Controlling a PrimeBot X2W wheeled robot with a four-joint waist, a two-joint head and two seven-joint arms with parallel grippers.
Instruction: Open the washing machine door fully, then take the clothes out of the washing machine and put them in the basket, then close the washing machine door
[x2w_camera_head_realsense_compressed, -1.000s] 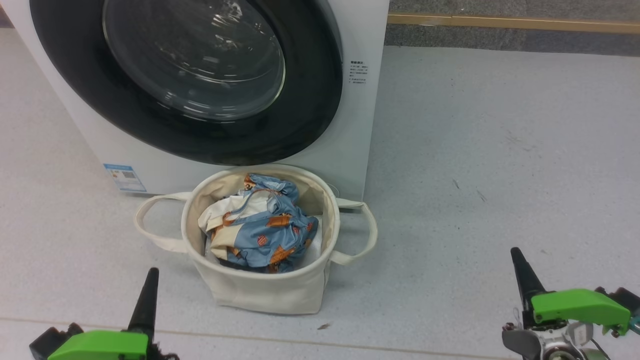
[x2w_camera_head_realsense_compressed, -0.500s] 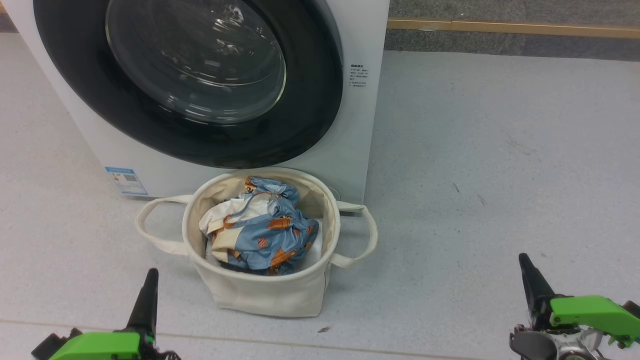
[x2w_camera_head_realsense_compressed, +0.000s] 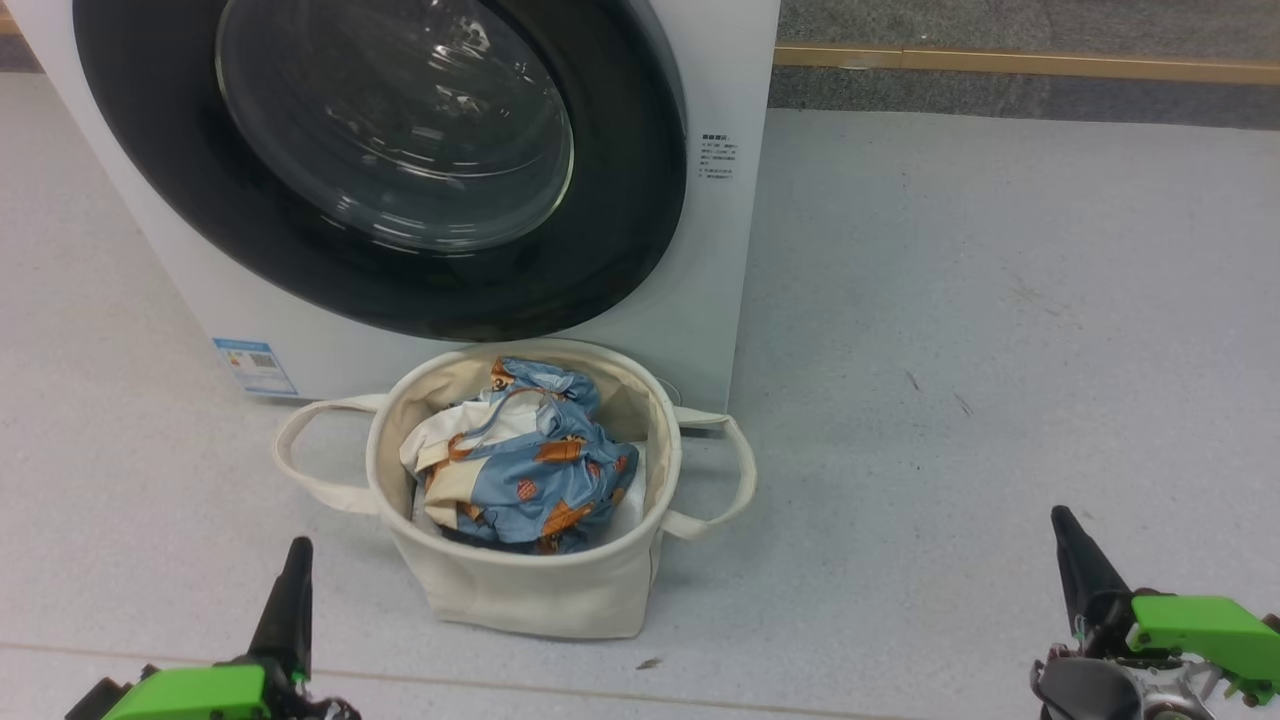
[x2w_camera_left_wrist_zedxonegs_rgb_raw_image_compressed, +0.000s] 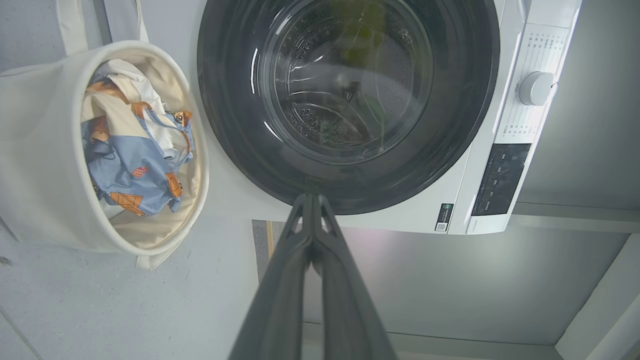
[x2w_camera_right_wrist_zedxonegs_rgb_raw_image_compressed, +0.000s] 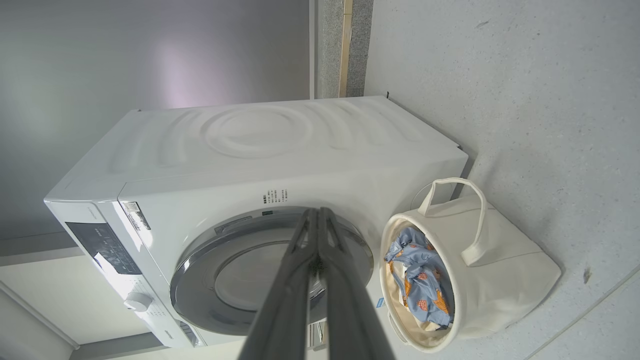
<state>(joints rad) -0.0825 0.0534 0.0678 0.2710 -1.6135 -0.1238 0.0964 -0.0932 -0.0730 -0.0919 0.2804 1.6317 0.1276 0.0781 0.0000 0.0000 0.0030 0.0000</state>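
The white washing machine (x2w_camera_head_realsense_compressed: 715, 250) stands at the upper left. The washing machine door (x2w_camera_head_realsense_compressed: 620, 200), black-rimmed with a glass bowl, lies flush against its front. Right in front of it the cream basket (x2w_camera_head_realsense_compressed: 520, 590) sits on the floor with the blue and orange clothes (x2w_camera_head_realsense_compressed: 530, 470) bunched inside. My left gripper (x2w_camera_head_realsense_compressed: 295, 560) is shut and holds nothing, low at the left, short of the basket. My right gripper (x2w_camera_head_realsense_compressed: 1062, 525) is shut too, far to the right over bare floor. Through the door (x2w_camera_left_wrist_zedxonegs_rgb_raw_image_compressed: 450, 125) the steel drum shows. Beside the machine (x2w_camera_right_wrist_zedxonegs_rgb_raw_image_compressed: 280, 145) the basket (x2w_camera_right_wrist_zedxonegs_rgb_raw_image_compressed: 505, 260) holds the clothes (x2w_camera_right_wrist_zedxonegs_rgb_raw_image_compressed: 420, 280).
A dark strip with a wooden edge (x2w_camera_head_realsense_compressed: 1000, 45) runs along the back. The control panel with its white knob (x2w_camera_left_wrist_zedxonegs_rgb_raw_image_compressed: 535, 87) sits along the machine's top. A blue sticker (x2w_camera_head_realsense_compressed: 250, 365) marks the lower front corner. Grey speckled floor (x2w_camera_head_realsense_compressed: 950, 300) spreads to the right.
The head view has shifted a little, so the machine and basket sit slightly lower. My right gripper has drifted a bit right and lower. Both grippers stay shut.
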